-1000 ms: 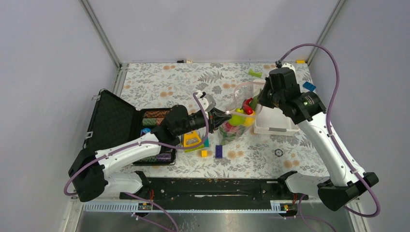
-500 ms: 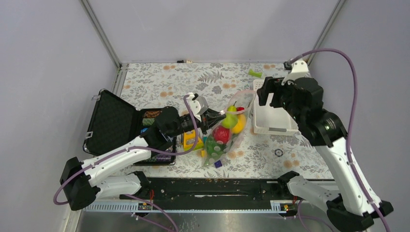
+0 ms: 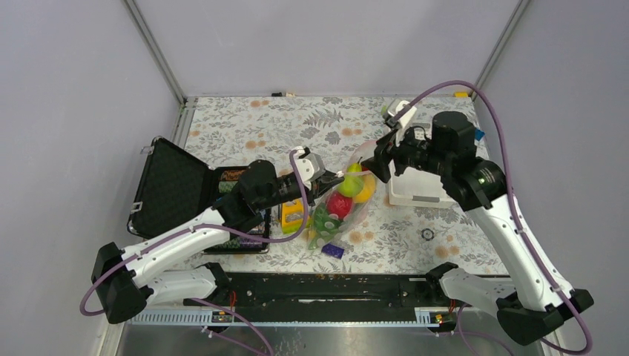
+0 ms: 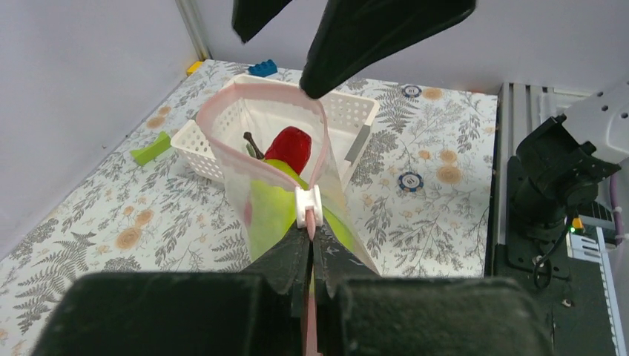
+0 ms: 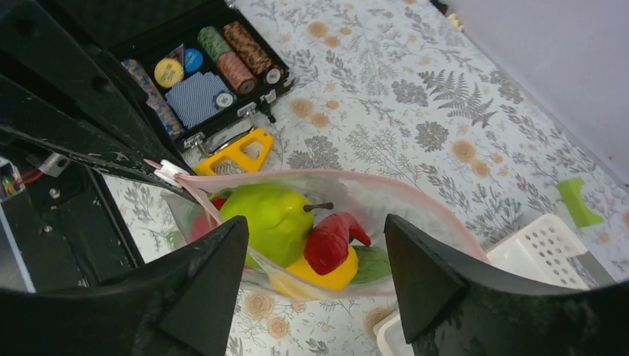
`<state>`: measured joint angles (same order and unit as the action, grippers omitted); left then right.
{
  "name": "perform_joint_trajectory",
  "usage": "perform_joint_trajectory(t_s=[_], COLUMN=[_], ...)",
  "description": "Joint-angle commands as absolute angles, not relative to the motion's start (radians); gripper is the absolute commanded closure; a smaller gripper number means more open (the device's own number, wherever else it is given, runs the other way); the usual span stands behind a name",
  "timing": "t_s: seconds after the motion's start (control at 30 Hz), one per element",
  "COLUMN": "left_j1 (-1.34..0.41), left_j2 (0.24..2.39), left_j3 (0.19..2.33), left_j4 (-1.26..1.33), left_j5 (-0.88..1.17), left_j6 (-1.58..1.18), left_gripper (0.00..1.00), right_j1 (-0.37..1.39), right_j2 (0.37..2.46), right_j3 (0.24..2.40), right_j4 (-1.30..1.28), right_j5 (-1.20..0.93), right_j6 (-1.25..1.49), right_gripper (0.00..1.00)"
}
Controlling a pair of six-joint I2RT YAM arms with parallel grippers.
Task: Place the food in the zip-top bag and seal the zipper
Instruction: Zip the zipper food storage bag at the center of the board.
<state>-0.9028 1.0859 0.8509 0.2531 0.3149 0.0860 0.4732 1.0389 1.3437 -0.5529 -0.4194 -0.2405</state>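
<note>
Lots of food (image 3: 340, 205) inside the soft, floppy zip-top bag (image 4: 237, 185), mid-bench. Pinched at the zipper (image 4: 259, 87) by left gripper (image 3: 334, 178); right gripper (image 3: 373, 162) spread wide. Best to grab its far end.

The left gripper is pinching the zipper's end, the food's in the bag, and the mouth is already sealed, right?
Not sealed: the left wrist view shows the zip-top bag gaping open. The left gripper does pinch the zipper, with the food inside.

The right end effector (image 5: 315, 221), spread wide, hangs above the open zip-top bag (image 5: 400, 200) holding green and red food (image 5: 271, 215).
</note>
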Motion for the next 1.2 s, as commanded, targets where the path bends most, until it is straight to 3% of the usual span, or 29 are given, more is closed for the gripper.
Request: perform_joint_trajectory(t_s=[0.0,0.07,0.23,0.33,0.53,0.8,1.03,1.17], left_j1=[-0.901,-0.901,-0.901,-0.899,-0.9,-0.9,-0.9,-0.899], left_j2=[1.033,1.022,1.008,1.008,0.982,0.959,0.941,0.93], left_j3=[0.931,0.931,0.918,0.917,0.892,0.862,0.831,0.817], left_j4=[0.243,0.217,0.2,0.199,0.209,0.229,0.239,0.239], left_j5=[0.394,0.413,0.412,0.405,0.391,0.364,0.345,0.343], left_j6=[0.183,0.213,0.232,0.232,0.236,0.233,0.235,0.232], left_gripper=[1.0,1.0,1.0,1.0,1.0,1.0,1.0,1.0], right_j1=[0.478,0.478,0.479,0.479,0.478,0.478,0.479,0.479], right_j2=[1.091,1.124,1.188,1.234,1.296,1.263,1.167,1.099], right_j3=[1.403,1.423,1.364,1.346,1.31,1.284,1.326,1.323], right_j4=[-0.589,-0.622,-0.608,-0.605,-0.617,-0.636,-0.636,-0.631], right_j5=[-0.509,-0.509,-0.549,-0.574,-0.346,-0.316,-0.45,-0.639], right_j6=[-0.378,-0.396,-0.484,-0.494,-0.487,-0.524,-0.581,-0.633], right_gripper=[0.32,0.35,0.3,0.35,0.35,0.32,0.27,0.22])
